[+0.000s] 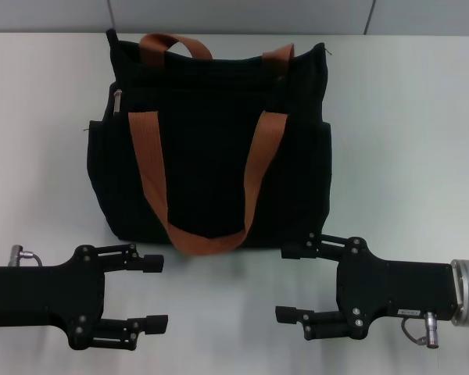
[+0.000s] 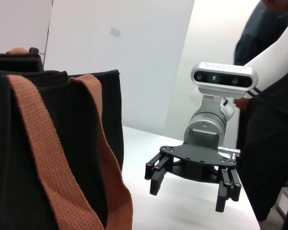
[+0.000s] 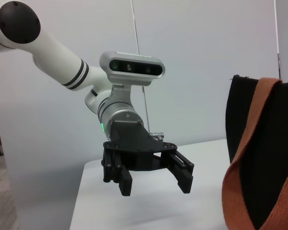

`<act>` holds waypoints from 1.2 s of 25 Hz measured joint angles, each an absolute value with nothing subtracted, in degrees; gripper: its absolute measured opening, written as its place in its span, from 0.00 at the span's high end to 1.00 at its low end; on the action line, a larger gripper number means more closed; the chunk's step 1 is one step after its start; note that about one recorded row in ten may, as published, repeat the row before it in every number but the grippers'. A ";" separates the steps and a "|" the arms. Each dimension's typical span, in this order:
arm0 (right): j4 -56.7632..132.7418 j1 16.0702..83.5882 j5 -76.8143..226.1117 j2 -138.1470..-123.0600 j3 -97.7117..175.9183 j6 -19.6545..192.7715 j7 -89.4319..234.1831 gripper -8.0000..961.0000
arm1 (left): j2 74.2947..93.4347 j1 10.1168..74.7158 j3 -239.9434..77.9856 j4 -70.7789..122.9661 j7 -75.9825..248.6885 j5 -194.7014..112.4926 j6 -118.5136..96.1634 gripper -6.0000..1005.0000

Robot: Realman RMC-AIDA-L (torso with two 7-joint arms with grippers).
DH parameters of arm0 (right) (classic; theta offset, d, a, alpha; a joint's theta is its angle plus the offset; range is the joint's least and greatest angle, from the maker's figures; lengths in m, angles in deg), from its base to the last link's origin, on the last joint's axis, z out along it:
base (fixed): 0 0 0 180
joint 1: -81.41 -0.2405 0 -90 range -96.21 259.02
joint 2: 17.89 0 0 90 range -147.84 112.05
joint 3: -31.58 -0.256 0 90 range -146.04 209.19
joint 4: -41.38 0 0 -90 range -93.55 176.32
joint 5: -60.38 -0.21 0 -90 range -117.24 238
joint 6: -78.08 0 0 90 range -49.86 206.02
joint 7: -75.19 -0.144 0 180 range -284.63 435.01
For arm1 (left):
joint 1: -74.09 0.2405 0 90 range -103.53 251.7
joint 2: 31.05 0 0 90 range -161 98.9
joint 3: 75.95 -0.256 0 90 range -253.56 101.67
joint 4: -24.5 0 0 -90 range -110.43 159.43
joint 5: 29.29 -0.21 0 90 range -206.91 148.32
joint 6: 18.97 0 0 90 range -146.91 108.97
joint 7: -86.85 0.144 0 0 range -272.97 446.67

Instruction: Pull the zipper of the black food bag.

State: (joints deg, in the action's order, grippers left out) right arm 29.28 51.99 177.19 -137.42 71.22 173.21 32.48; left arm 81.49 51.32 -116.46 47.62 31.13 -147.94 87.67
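The black food bag (image 1: 211, 148) stood upright on the white table (image 1: 406, 141), its rust-brown strap handles (image 1: 148, 180) draped down its front. The zipper (image 1: 117, 101) pull sat at the bag's upper left corner. The left gripper (image 1: 155, 293) and the right gripper (image 1: 291, 283) hovered just in front of the bag, apart from it, fingers spread wide and holding nothing.

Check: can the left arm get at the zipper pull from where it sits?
Probably yes. The pull hangs exposed at the bag's upper left corner, on the left gripper's side. That gripper's jaws are open and nothing lies between; the straps hang inboard of it.
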 joint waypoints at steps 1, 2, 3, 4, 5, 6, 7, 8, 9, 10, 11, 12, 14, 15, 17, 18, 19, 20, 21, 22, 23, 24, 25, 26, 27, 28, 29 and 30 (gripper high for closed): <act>29.30 51.97 177.19 -137.42 71.22 173.21 32.48 0.15 | 81.49 51.32 -116.46 47.62 31.13 -147.94 87.67 0.21; 29.31 51.97 177.19 -137.42 71.21 173.21 32.48 0.15 | 81.48 51.32 -116.46 47.62 31.13 -147.94 87.67 0.21; 29.32 51.97 177.19 -137.42 71.21 173.21 32.48 0.15 | 81.48 51.32 -116.46 47.62 31.13 -147.94 87.67 0.21; 29.33 51.96 177.19 -137.42 71.22 173.23 32.48 0.15 | 81.47 51.32 -116.46 47.62 31.13 -147.94 87.67 0.21; 29.34 51.96 177.19 -137.42 71.22 173.26 32.48 0.15 | 81.47 51.32 -116.46 47.62 31.13 -147.94 87.69 0.21; 29.34 51.96 177.19 -137.42 71.22 173.30 32.48 0.15 | 81.46 51.32 -116.46 47.62 31.13 -147.94 87.71 0.21; 29.35 51.96 177.19 -137.42 71.21 173.34 32.48 0.15 | 81.45 51.32 -116.46 47.62 31.13 -147.94 87.75 0.21; 29.35 51.96 177.19 -137.42 71.22 173.38 32.48 0.15 | 81.45 51.32 -116.46 47.62 31.13 -147.94 87.81 0.21; 29.34 51.96 177.19 -137.42 71.21 173.40 32.48 0.15 | 81.45 51.32 -116.46 47.62 31.13 -147.94 87.92 0.21; 29.35 51.96 177.19 -137.42 71.22 173.41 32.48 0.15 | 81.45 51.32 -116.46 47.62 31.13 -147.94 87.92 0.21; 29.35 51.96 177.19 -137.42 71.22 173.42 32.48 0.15 | 81.45 51.32 -116.46 47.62 31.13 -147.94 87.92 0.21; 29.35 51.96 177.19 -137.42 71.21 173.42 32.48 0.15 | 81.47 51.32 -116.30 47.62 31.13 -147.94 88.36 0.21; 29.35 51.96 177.19 -137.42 71.21 173.43 32.48 0.15 | 81.53 51.29 -115.89 47.62 31.13 -147.93 88.63 0.21; 29.35 51.96 177.19 -137.42 71.21 173.43 32.48 0.15 | 81.53 51.29 -115.89 47.62 31.13 -147.93 88.63 0.21; 29.37 51.96 177.19 -137.42 71.22 173.43 32.48 0.16 | 81.53 51.29 -115.89 47.62 31.13 -147.93 88.63 0.21; 29.39 51.96 177.19 -137.42 71.21 173.44 32.48 0.16 | 81.53 51.29 -115.89 47.62 31.13 -147.93 88.63 0.21; 29.41 51.96 177.18 -137.42 71.22 173.48 32.48 0.16 | 81.58 51.24 -115.72 47.62 31.15 -147.91 88.71 0.21; 29.42 51.96 177.19 -137.42 71.22 173.51 32.48 0.16 | 81.58 51.24 -115.72 47.62 31.15 -147.91 88.71 0.21; 29.43 51.96 177.19 -137.42 71.21 173.55 32.48 0.16 | 81.66 51.24 -115.67 47.62 31.21 -147.86 88.78 0.21; 29.43 51.96 177.19 -137.42 71.21 173.57 32.48 0.16 | 81.67 51.29 -115.67 47.62 31.21 -147.85 88.79 0.21; 29.43 51.96 177.18 -137.42 71.21 173.57 32.48 0.16 | 81.67 51.29 -115.67 47.62 31.21 -147.85 88.79 0.21; 29.42 51.96 177.18 -137.42 71.22 173.57 32.48 0.16 | 81.68 51.31 -115.67 47.62 31.22 -147.85 88.79 0.21; 29.40 51.94 177.19 -137.42 71.21 173.57 32.48 0.16 | 81.68 51.31 -115.67 47.62 31.22 -147.85 88.79 0.21; 29.38 51.92 177.19 -137.42 71.22 173.57 32.47 0.16 | 81.69 51.33 -115.67 47.62 31.22 -147.85 88.79 0.21; 29.36 51.88 177.19 -137.42 71.22 173.57 32.47 0.16 | 81.70 51.36 -115.67 47.62 31.22 -147.85 88.79 0.21; 29.36 51.84 177.19 -137.42 71.21 173.57 32.47 0.16 | 81.71 51.43 -115.67 47.62 31.22 -147.85 88.78 0.22; 29.33 51.82 177.18 -137.42 71.21 173.57 32.47 0.16 | 81.71 51.46 -115.67 47.62 31.22 -147.85 88.78 0.22; 29.27 51.79 177.16 -137.42 71.22 173.57 32.47 0.16 | 81.71 51.50 -115.67 47.62 31.22 -147.85 88.78 0.22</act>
State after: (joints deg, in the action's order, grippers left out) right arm 29.27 51.79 177.16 -137.42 71.22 173.57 32.47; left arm 81.71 51.50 -115.67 47.62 31.22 -147.85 88.78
